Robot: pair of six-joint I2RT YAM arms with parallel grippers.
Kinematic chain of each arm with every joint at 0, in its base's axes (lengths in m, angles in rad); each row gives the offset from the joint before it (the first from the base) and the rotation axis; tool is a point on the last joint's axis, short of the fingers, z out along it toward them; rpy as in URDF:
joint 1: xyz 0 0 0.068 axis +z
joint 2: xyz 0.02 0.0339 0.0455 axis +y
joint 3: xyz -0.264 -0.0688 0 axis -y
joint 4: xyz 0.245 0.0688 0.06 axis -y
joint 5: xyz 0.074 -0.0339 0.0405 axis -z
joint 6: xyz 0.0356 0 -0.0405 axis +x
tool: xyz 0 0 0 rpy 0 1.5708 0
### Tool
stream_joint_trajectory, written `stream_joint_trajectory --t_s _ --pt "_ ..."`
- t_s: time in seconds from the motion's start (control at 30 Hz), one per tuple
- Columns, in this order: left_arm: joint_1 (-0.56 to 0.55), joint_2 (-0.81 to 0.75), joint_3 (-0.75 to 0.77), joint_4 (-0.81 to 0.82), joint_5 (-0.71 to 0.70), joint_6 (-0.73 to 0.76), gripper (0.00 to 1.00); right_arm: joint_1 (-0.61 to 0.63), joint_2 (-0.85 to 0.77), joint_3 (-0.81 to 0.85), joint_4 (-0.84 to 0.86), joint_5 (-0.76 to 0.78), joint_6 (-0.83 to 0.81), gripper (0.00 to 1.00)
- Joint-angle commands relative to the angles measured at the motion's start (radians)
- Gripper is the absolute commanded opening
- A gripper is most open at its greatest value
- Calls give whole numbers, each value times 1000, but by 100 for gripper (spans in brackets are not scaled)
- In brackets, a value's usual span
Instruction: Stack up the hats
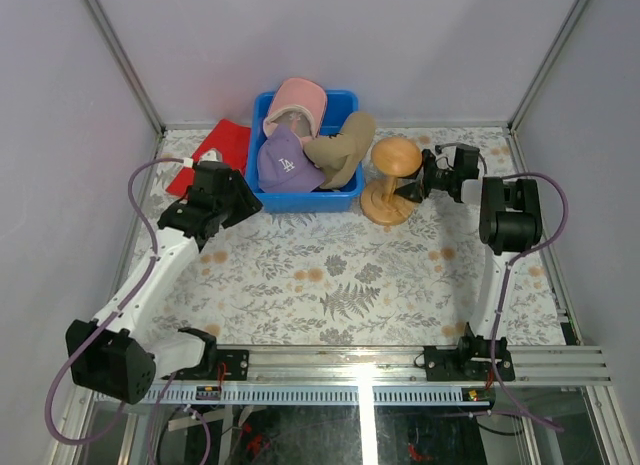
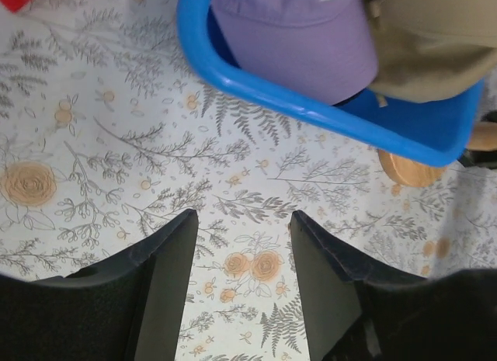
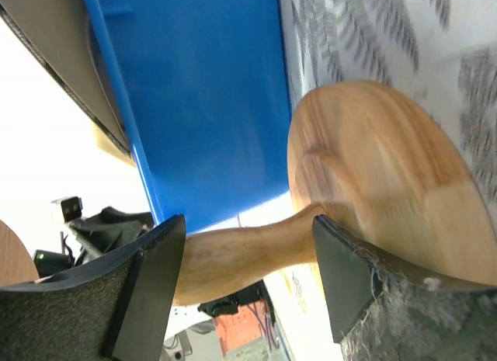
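Tan cap (image 2: 435,43) — crown off-frame

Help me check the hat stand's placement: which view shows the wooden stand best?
Top external: the whole wooden stand shows, upright beside the blue bin. Right wrist shows only stem and base, close up; left wrist, a sliver of base past the bin.
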Motion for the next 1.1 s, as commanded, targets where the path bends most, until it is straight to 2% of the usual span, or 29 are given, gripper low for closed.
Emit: stream_joint_trajectory --t_s 0.0,0.07,0.2,0.33,0.47,0.7,1.07 --pt "-2 64 -61 85 -8 -70 50 14 -146 -70 -191 -7 -218 73" --pt "5 115 -62 107 -16 -100 50 14 -191 -68 -254 25 -265 73" --pt "20 219 -22 158 -24 -151 61 13 -255 -59 -340 43 -323 73" --pt "33 308 48 173 -50 -178 64 13 -321 -82 -375 58 -347 73" --pt "64 352 86 189 -36 -233 64 13 -348 -110 -371 59 -345 73" --pt "82 286 38 264 -47 -319 64 13 -353 -126 -399 68 -368 73" --pt "114 491 96 272 3 -336 63 13 -362 -111 -410 82 -361 73"
